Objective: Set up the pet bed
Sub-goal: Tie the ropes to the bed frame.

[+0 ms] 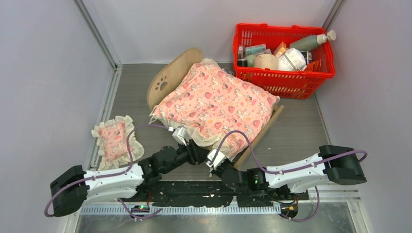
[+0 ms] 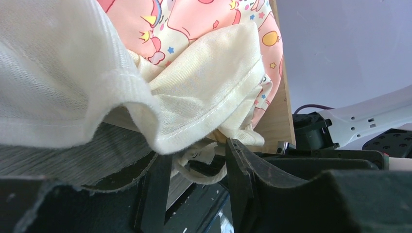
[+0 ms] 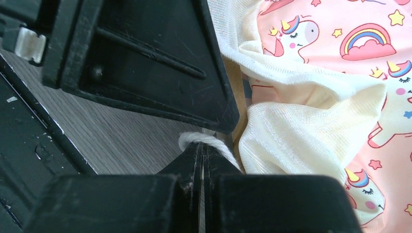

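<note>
Pink blanket (image 1: 218,104): lay draped over the bed, hiding the mattress; its cream frill (image 2: 204,97) hung off the near side.
Bed (image 1: 172,77): mid-table and angled, headboard twd far left, foot twd near right; only headboard + a strip of side rail showed.
L gripper (image 2: 198,155): at bed's near side twd the foot, jaws apart, a white cord's loop hanging loose betw. the fingers, not pinched.
R gripper (image 3: 202,150): at bed's near side, clamped tight on a white tie cord.
Pillow (image 1: 114,141): by table's left edge, well apart from bed.
Basket (image 1: 286,83): far-right corner, near bed's far side.
Risk, uneven pull: only R had the cord. A pull from R alone would prob. skew the blanket or bunch it twd one side.
Risk, thin grip: R held just the cord. It could slip out under tension, or the frill could stretch.
Risk, bed drag: frame looked light. Cloth catching on headboard or rail could slide or tip the bed, maybe into basket.
Risk, L miss: cord was slack. If L closed low it might catch nothing, or snag the rail instead.
Risk, arms: both wrists sat close together, so a clash looked possible if either swung inward.
</note>
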You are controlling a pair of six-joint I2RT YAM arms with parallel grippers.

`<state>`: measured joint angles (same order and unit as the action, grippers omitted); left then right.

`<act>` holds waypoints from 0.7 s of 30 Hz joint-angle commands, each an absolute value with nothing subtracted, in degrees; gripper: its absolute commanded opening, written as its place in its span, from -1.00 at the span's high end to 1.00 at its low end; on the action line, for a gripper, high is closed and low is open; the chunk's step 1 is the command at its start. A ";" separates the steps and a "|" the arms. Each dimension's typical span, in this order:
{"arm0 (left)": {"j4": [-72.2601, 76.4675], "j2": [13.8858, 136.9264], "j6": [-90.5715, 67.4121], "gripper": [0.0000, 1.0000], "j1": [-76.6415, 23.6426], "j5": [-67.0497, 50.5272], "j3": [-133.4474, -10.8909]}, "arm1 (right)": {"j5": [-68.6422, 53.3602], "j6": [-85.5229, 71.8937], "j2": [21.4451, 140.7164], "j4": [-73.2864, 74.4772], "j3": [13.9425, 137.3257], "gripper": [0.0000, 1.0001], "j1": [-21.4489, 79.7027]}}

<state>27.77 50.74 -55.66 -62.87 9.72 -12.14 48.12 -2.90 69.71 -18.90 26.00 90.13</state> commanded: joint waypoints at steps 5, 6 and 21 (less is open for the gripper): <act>35.10 55.15 -57.90 0.25 -62.66 6.87 -14.76 | 49.42 -2.60 68.47 -16.96 25.40 0.90 89.47; 35.22 55.23 -57.99 0.30 -62.64 6.81 -14.79 | 49.40 -2.62 68.47 -16.92 25.40 0.90 89.47; 29.91 51.96 -55.05 1.00 -62.63 12.53 -14.85 | 48.23 -15.52 64.17 0.46 29.70 0.02 91.23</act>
